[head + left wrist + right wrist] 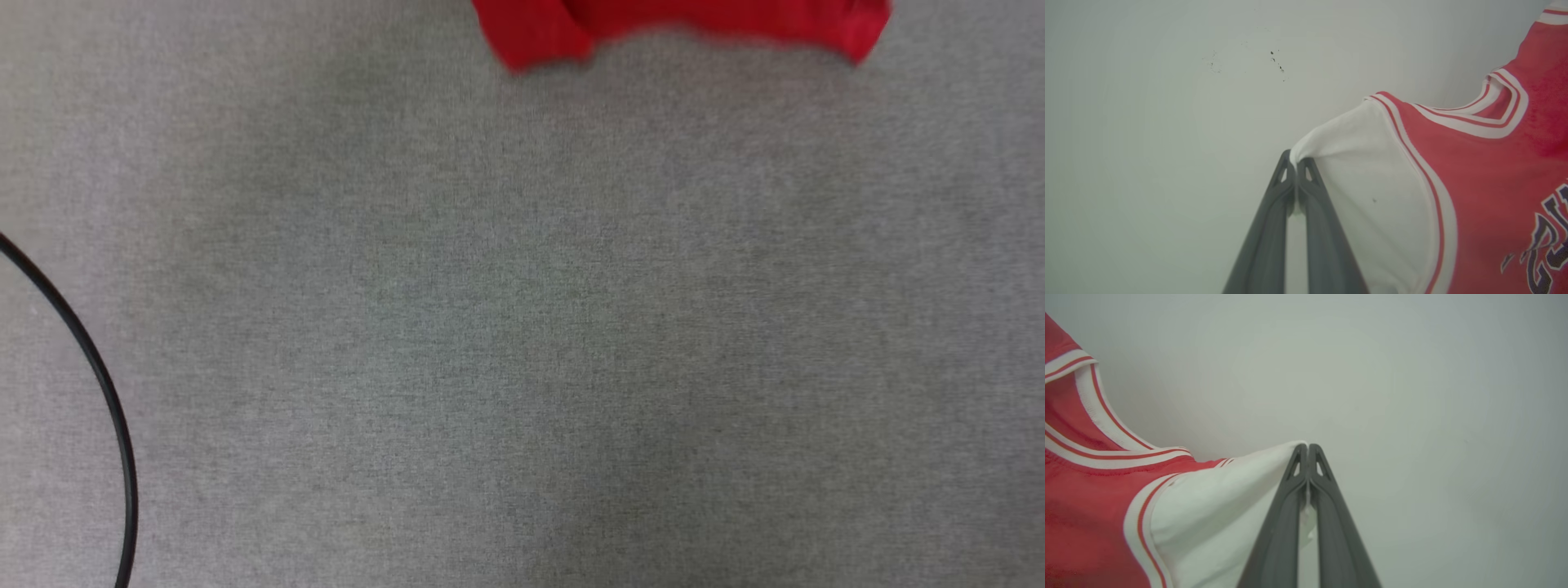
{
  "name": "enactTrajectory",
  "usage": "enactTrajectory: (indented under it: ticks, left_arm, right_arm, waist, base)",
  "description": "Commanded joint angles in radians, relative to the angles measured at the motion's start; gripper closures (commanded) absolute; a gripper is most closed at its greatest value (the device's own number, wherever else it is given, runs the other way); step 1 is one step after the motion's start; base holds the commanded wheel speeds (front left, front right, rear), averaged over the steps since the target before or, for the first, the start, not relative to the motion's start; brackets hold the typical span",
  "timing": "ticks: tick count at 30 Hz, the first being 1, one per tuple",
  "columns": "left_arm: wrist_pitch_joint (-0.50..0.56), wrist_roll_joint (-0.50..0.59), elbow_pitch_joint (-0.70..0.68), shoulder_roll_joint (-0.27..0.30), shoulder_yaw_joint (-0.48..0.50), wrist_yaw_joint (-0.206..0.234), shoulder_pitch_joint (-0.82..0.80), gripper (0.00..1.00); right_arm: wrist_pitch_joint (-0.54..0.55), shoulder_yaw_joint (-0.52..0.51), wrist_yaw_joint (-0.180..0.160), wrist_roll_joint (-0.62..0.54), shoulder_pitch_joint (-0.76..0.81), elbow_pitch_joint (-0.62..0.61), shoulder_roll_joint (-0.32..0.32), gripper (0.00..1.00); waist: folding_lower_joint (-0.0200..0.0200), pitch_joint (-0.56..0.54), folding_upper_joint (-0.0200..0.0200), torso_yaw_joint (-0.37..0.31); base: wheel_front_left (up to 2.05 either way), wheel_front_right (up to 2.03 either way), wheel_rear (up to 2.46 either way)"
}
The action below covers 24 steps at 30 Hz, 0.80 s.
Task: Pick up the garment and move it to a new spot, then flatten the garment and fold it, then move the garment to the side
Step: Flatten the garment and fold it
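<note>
Red jersey [1478, 175] hangs stretched between both grippers, hem over grey surface [522, 327]. Left gripper [1295, 162] pinches one white sleeve [1363, 183] at its tip, right gripper [1307, 448] the other. Risk: such thin bites slip, and the jersey drops crumpled.

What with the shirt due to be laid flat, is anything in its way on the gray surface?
Nothing visible does. A black cable curves at the lower left of the gray surface, well aside from the held shirt.

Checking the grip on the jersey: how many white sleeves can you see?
2. One white sleeve is pinched at its edge in the left claw; the other in the right claw.
</note>
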Motion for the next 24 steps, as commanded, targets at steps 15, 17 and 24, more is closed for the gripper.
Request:
enactTrajectory:
  ticks: [15,17,24]
  left_arm:
    - [-0.163,-0.017,0.233,-0.077,-0.060,-0.008,-0.097,1.00]
    - [-0.183,-0.036,0.239,-0.078,-0.079,-0.008,-0.064,1.00]
    - [-0.262,-0.110,0.233,-0.054,-0.146,-0.009,0.139,1.00]
  right_arm:
    - [-0.143,0.158,-0.001,0.013,-0.119,0.244,0.117,1.00]
    - [-0.162,0.189,-0.001,0.033,-0.085,0.263,0.131,1.00]
    - [-0.251,0.274,-0.001,0.120,0.122,0.305,0.190,1.00]
  waist:
    - [-0.0002,0.075,0.0000,0.017]
    - [-0.0002,0.073,0.0000,0.015]
    - [-0.0002,0.023,0.0000,-0.006]
  base:
    - [0.00,0.00,0.00]
    - [0.00,0.00,0.00]
    - [0.00,0.00,0.00]
